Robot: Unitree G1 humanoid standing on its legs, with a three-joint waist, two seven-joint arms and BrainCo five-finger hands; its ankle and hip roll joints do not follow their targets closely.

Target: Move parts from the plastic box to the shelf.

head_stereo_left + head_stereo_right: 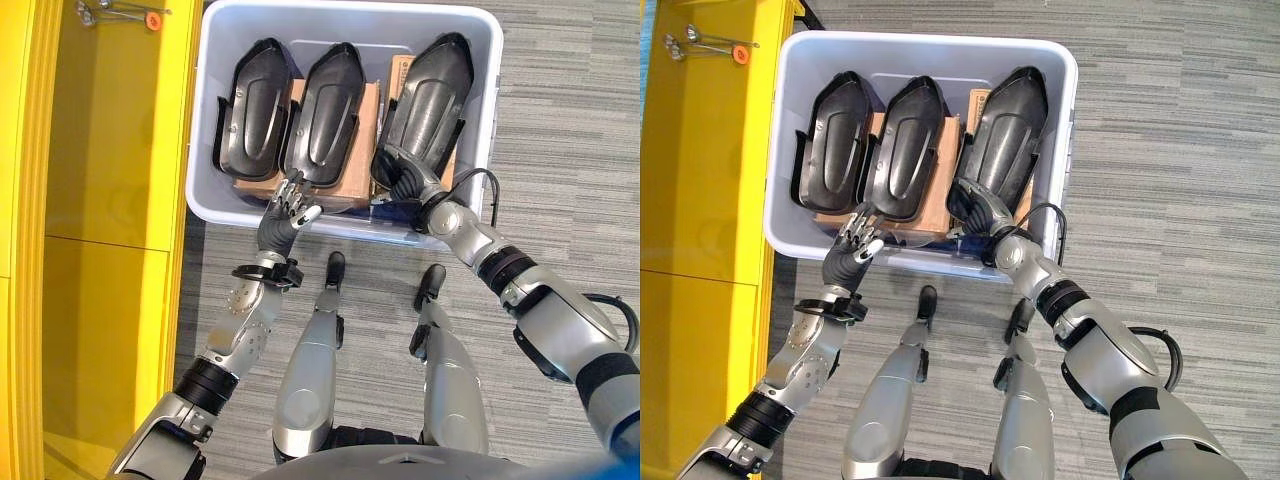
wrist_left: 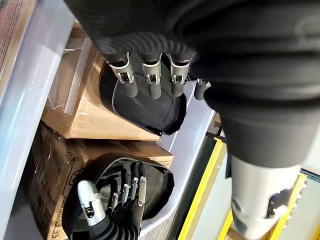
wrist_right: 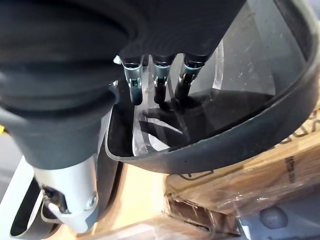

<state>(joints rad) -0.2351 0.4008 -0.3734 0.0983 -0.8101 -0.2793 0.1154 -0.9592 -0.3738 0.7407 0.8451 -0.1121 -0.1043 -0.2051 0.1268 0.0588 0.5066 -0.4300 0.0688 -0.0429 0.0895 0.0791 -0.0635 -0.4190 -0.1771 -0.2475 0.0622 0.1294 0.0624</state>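
**Q:** What do your fingers have?

**A:** Your right hand (image 1: 405, 182) has its fingers spread over the near rim of the rightmost black part (image 1: 430, 95) in the plastic box (image 1: 215, 120); the grip is open, though the thumb is hard to make out. Your left hand (image 1: 285, 215) hovers at the box's near wall, fingers loosely spread, holding nothing.

**Q:** Count and progress?

**A:** Black parts: three, all in the box, resting on cardboard cartons (image 1: 350, 185). Yellow shelf (image 1: 110, 180) beside the box: no parts on it. Nothing is moved yet.
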